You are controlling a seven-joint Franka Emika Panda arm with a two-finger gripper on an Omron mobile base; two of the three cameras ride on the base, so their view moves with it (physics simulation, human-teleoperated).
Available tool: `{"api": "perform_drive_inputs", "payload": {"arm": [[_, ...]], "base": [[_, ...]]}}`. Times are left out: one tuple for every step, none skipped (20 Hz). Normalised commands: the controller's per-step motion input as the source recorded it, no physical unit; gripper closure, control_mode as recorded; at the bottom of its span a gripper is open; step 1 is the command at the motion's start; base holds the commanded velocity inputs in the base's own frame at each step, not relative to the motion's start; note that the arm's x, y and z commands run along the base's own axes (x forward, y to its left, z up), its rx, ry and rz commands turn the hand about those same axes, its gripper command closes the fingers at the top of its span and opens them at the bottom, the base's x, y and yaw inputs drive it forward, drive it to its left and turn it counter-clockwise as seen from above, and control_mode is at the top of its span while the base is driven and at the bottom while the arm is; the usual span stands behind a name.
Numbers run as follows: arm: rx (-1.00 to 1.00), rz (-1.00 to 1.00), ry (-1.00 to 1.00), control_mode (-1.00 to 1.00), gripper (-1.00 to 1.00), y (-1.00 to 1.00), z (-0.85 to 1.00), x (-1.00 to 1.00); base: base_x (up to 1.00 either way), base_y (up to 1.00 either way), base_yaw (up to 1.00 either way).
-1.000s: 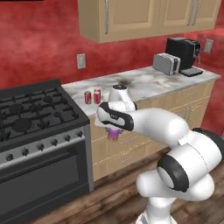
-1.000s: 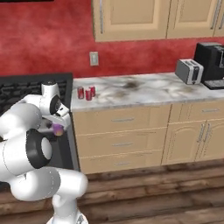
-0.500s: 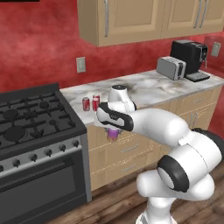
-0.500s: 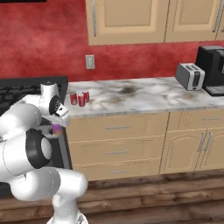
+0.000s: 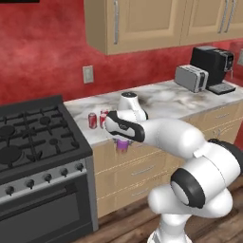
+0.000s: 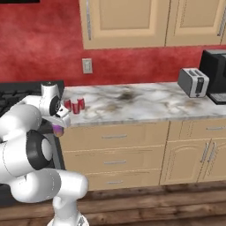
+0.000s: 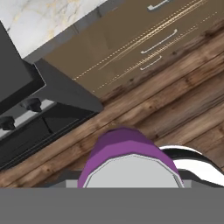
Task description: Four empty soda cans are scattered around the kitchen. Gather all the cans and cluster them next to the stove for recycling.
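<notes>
The tool (image 5: 122,142) is clamped on the purple can (image 5: 123,145); the three red cans (image 5: 97,119) sit upper left on the desk (image 5: 161,102)

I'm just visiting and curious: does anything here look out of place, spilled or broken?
Nothing spilled or damaged. One oddity: a purple can hangs in the gripper off the counter's front edge, while three red cans stand upright beside the stove.
</notes>
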Motion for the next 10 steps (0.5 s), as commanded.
{"api": "perform_drive_inputs", "payload": {"arm": [[0.0, 0.0, 0.0, 1.0, 1.0, 0.0, 0.0, 0.0], [0.0, 0.0, 0.0, 1.0, 1.0, 0.0, 0.0, 0.0], [0.0, 0.0, 0.0, 1.0, 1.0, 0.0, 0.0, 0.0], [0.0, 0.0, 0.0, 1.0, 1.0, 0.0, 0.0, 0.0], [0.0, 0.0, 0.0, 1.0, 1.0, 0.0, 0.0, 0.0], [0.0, 0.0, 0.0, 1.0, 1.0, 0.0, 0.0, 0.0], [0.0, 0.0, 0.0, 1.0, 1.0, 0.0, 0.0, 0.0], [0.0, 0.0, 0.0, 1.0, 1.0, 0.0, 0.0, 0.0], [0.0, 0.0, 0.0, 1.0, 1.0, 0.0, 0.0, 0.0], [0.0, 0.0, 0.0, 1.0, 1.0, 0.0, 0.0, 0.0]], "base": [[0.37, -0.09, 0.1], [0.41, -0.08, 0.09], [0.41, -0.07, 0.09], [0.39, -0.07, 0.09], [0.35, -0.07, 0.08], [0.34, -0.05, 0.07], [0.34, -0.05, 0.07], [0.35, -0.05, 0.07], [0.34, -0.05, 0.07], [0.33, -0.06, 0.07]]}}
